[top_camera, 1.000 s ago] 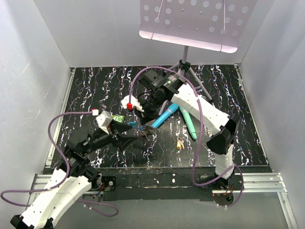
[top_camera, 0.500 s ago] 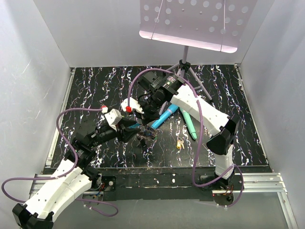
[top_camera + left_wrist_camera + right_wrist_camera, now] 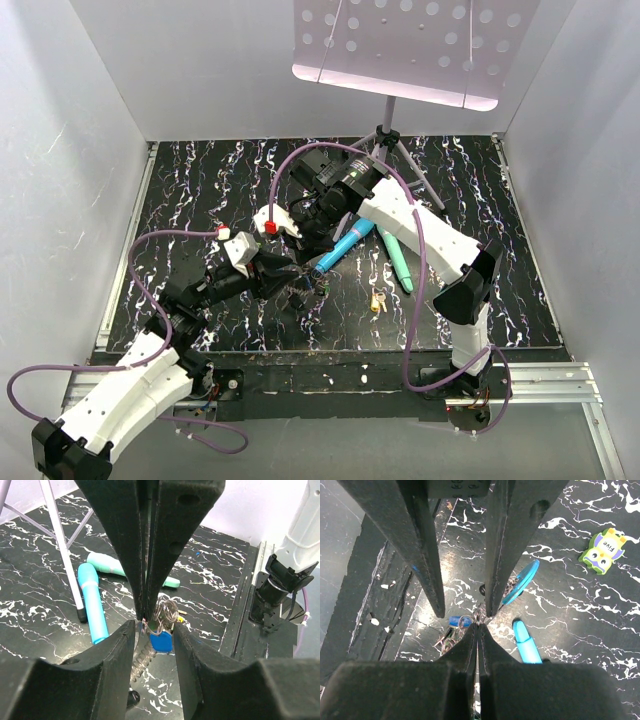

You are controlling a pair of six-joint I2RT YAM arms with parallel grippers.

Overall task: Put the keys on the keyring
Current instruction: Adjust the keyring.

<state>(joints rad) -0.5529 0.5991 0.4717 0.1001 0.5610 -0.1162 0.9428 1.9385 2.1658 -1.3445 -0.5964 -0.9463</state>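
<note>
Reaching farther in across the counter point(image 3: 200, 190) than a second ago, the left hand point(image 3: 145, 616) is now meeting the right hand point(image 3: 465, 612) tip to tip over the middle of the surface. The right fingers are pressing almost flat together, pinching what looks like the thin grey wire loops of the keyring point(image 3: 141, 656). The ring's chain-like stretch is hanging below the tips toward the counter. A blue-headed key point(image 3: 161, 641) is dangling from the same loops, just beside the pinch.

The left hand is standing part open and holding nothing. Its two fingers are flanking the right fingertips and the hanging bunch, one on each side, apparently touching neither. In the right wrist view the ring's bright blue curved section is showing just beyond the bunch, tilted on edge.

Farther out, a yellow-headed key point(image 3: 377, 300) is lying alone on the counter, to the right of the joined hands and slightly nearer, well apart from them. Its long axis is running roughly near to far. The teal stick point(image 3: 395, 258) is lying just beyond it, and the blue stick point(image 3: 340, 245) is slanting between it and the hands. That key is sitting on the right arm's side, so fetching it probably falls to that arm once the left hand has taken over the ring.
</note>
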